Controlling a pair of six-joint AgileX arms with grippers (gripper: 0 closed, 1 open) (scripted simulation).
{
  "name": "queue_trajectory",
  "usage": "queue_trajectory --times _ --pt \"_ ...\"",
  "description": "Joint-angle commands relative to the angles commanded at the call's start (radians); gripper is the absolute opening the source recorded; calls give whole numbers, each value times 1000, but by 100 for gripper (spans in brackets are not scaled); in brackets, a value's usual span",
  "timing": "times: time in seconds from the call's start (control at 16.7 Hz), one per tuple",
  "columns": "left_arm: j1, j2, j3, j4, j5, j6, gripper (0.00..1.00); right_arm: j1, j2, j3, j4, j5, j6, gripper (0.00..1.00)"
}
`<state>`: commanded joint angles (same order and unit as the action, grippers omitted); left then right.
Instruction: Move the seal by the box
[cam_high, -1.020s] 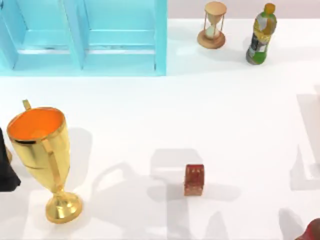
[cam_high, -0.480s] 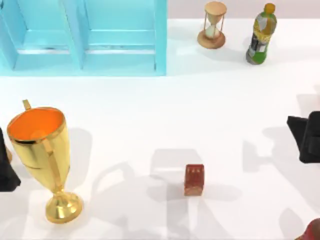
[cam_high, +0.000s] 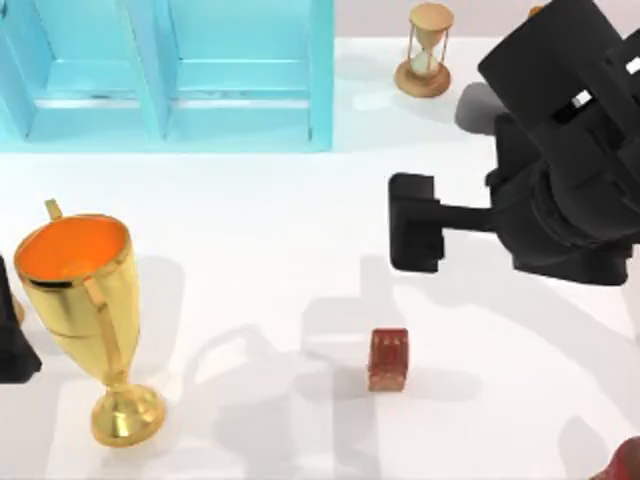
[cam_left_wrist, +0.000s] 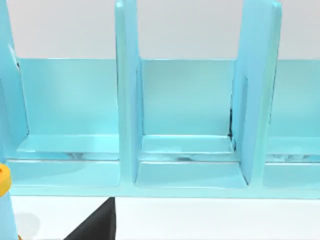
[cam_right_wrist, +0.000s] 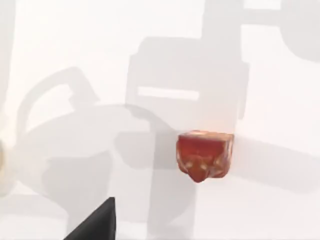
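Observation:
The seal (cam_high: 388, 359) is a small glossy reddish-brown block standing upright on the white table, front of centre. It also appears in the right wrist view as the seal (cam_right_wrist: 205, 155), with shadows across the table around it. The box (cam_high: 165, 75) is a light blue compartmented case at the back left, seen close up in the left wrist view (cam_left_wrist: 185, 150). My right gripper (cam_high: 413, 235) hangs above the table, behind the seal and slightly to its right, apart from it. My left arm (cam_high: 12, 345) is parked at the left edge.
A tall gold trophy (cam_high: 85, 310) with an orange inside stands at the front left. A wooden hourglass (cam_high: 428, 50) stands at the back, right of the box. A dark red object (cam_high: 625, 462) peeks in at the front right corner.
My right arm has swung in from the right edge and now reaches over the table's right half, covering the bottle at the back right. The seal has not moved.

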<state>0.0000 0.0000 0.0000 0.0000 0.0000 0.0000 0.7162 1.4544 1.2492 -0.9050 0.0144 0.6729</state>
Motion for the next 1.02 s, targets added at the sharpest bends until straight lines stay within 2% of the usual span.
queue_trajectory --times 0.24,0.48,1.02 --pt "0 0 0 0 0 0 100 58 297 236 -187 -5 81 100" --pt "0 0 0 0 0 0 100 70 486 377 -308 -11 121 100" --pt "0 0 0 0 0 0 100 67 535 396 -325 -13 129 100"
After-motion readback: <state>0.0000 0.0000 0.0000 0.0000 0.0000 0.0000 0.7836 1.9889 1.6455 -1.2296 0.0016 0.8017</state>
